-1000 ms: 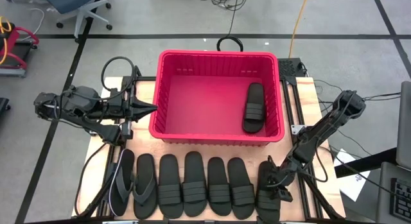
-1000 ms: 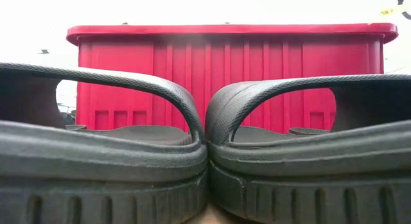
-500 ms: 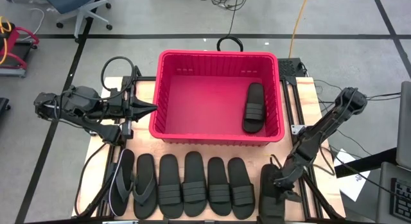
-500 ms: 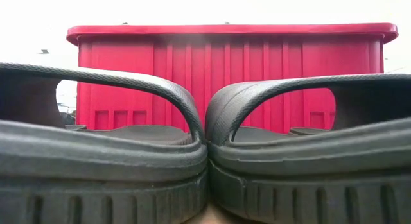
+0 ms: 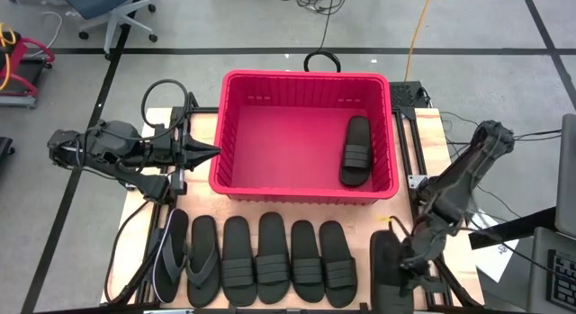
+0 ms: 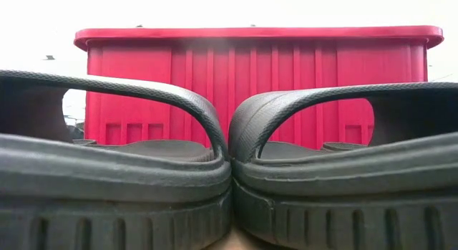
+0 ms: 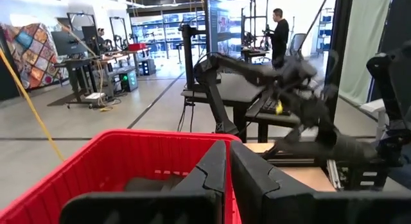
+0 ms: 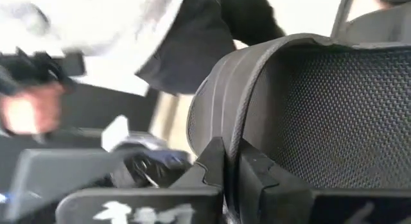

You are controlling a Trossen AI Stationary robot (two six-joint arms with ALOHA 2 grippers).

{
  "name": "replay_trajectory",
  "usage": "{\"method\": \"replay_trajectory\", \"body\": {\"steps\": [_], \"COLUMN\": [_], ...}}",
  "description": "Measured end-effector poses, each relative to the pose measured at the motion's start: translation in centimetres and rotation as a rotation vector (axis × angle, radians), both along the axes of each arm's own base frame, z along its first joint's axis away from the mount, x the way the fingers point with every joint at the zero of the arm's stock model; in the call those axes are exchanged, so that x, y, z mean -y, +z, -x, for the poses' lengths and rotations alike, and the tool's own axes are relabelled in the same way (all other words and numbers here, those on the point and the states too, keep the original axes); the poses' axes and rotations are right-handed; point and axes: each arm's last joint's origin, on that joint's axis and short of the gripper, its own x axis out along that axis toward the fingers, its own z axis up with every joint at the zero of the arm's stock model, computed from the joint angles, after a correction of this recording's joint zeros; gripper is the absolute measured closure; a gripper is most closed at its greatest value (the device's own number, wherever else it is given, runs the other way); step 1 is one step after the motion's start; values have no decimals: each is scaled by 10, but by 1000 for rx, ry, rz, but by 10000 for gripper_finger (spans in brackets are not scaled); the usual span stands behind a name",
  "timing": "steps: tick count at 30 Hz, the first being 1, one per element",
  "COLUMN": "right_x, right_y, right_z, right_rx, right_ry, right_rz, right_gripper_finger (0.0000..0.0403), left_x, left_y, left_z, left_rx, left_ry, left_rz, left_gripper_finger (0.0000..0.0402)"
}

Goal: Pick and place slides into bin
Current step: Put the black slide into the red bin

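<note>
bin (image 5: 236, 116): large red basket, upper centre of the high view, ribbed front wall filling the upper middle of the low view. one sandal (image 5: 356, 150) already lies inside it, against the right wall.

row of sandals (image 5: 256, 257): six black pieces side by side along the lower centre of the high view, just below the bin; two thong flip-flops at the left end, four wide-strap ones to their right. the low view looks between two of their straps, which touch at the middle.

seventh sandal (image 5: 387, 276): lower right of the high view, set apart from the row, near the table's right edge.

right gripper (image 5: 416, 258): lower right, holding that seventh sandal up off the table, fingers shut on its ribbed strap, which fills the right wrist view with the fingers pinched along its edge.

left gripper (image 5: 212, 151): middle left, beside the bin's left wall, fingers closed, holding nothing, waiting.

handling note: the grip looks like a thin pinch on the strap edge, so the sandal may swing or slip; best carried high enough to clear the bin's rim, and let go over bare floor left of the sandal already inside.
</note>
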Motion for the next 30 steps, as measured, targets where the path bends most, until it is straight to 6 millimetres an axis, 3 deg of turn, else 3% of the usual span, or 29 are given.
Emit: {"method": "replay_trajectory", "body": {"steps": [3,8,13,20,30], "right_x": [25,70,108,124,143], "right_y": [33,89,126,135,146], "right_z": [-2,-4,5,28,55], "right_rx": [23,221,266,127,403], "right_ry": [-29,-189,-298,-42,63], "right_rz": [168,420,552,547,612], "right_gripper_finger": [400,400,400,400,400], "left_x": [0,0,1,-1,-3], "left_y": [0,0,0,1,2], "left_z": [0,0,0,-1,-14], "left_rx": [-1,-1,-3,9,34], "left_ry": [-16,-15,-15,38,183], "left_rz": [-40,-49,-54,-31,-4], "left_gripper_finger": [378,378,378,378,378]}}
